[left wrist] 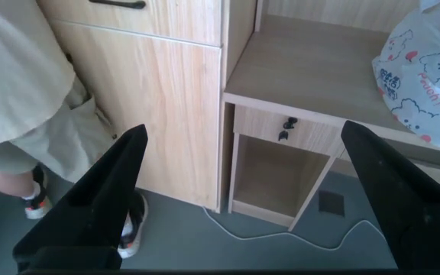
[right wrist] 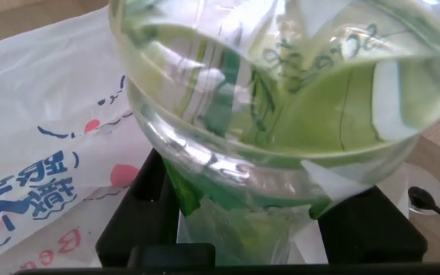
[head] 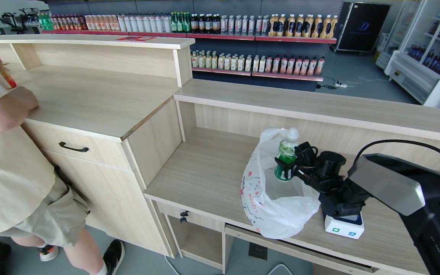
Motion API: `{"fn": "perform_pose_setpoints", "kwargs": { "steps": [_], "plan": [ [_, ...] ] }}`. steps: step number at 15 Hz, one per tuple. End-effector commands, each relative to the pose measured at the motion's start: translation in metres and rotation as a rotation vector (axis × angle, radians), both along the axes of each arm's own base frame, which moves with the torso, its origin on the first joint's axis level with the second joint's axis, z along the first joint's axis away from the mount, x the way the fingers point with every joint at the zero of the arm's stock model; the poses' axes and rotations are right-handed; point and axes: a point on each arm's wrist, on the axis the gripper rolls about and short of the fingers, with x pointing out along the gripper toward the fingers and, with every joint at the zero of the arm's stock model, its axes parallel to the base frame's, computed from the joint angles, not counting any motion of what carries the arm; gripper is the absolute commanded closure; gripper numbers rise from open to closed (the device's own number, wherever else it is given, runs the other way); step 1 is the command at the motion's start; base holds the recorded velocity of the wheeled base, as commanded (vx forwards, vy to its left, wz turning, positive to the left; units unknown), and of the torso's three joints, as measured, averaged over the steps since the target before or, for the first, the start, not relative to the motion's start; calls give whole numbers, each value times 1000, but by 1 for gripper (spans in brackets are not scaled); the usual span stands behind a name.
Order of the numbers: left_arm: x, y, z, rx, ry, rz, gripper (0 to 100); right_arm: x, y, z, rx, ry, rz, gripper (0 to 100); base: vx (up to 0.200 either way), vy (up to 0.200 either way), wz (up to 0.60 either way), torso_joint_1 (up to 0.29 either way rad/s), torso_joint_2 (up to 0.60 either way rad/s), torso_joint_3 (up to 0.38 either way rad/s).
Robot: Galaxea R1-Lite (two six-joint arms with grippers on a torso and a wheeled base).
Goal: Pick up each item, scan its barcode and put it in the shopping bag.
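My left pincer (left wrist: 244, 134) hangs with its two black fingers wide apart and nothing between them, in front of the pale wooden cabinet (left wrist: 166, 99).

In the head view, right of the middle, the thin white plastic shopping bag with red and blue prints (head: 273, 206) lies slumped on the light wooden counter (head: 204, 172), its mouth turned up. Here I see the main danger. The film is soft and the rim may fold under the bottle, so if I let go, the bottle may fall beside the bag, or tip the bag towards the counter's front edge, which is near.

The clear plastic bottle of green drink with a white cap (head: 287, 152) stands upright at the bag's mouth. Its lower part seems already inside the rim, but I cannot tell for sure. My right pincer (head: 285, 168) is closed on the bottle's body from the right side, below the cap.

Lower right, the small white box-shaped scanner (head: 344, 227) sits under my arm, just beside the bag.
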Motion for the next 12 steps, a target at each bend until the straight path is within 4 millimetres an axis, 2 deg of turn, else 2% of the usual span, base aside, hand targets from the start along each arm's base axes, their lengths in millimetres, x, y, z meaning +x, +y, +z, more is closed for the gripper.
{"fn": "perform_pose_setpoints", "kwargs": {
  "steps": [1, 9, 10, 12],
  "plan": [
    [0, 0, 0, 0, 2, 0, 0, 1, 0, -9, -7, 12, 0, 100, 0, 0, 0, 0, 0, 0],
    [0, 0, 0, 0, 2, 0, 0, 1, -12, -28, -26, 46, -6, 100, 0, 0, 0, 0, 0, 0],
    [0, 0, 0, 0, 2, 0, 0, 1, -13, -29, -26, 49, -8, 0, 0, 0, 0, 0, 0, 0],
    [0, 0, 0, 0, 0, 0, 0, 1, -14, -32, -26, 54, -9, 0, 0, 0, 0, 0, 0, 0]
  ]
}}
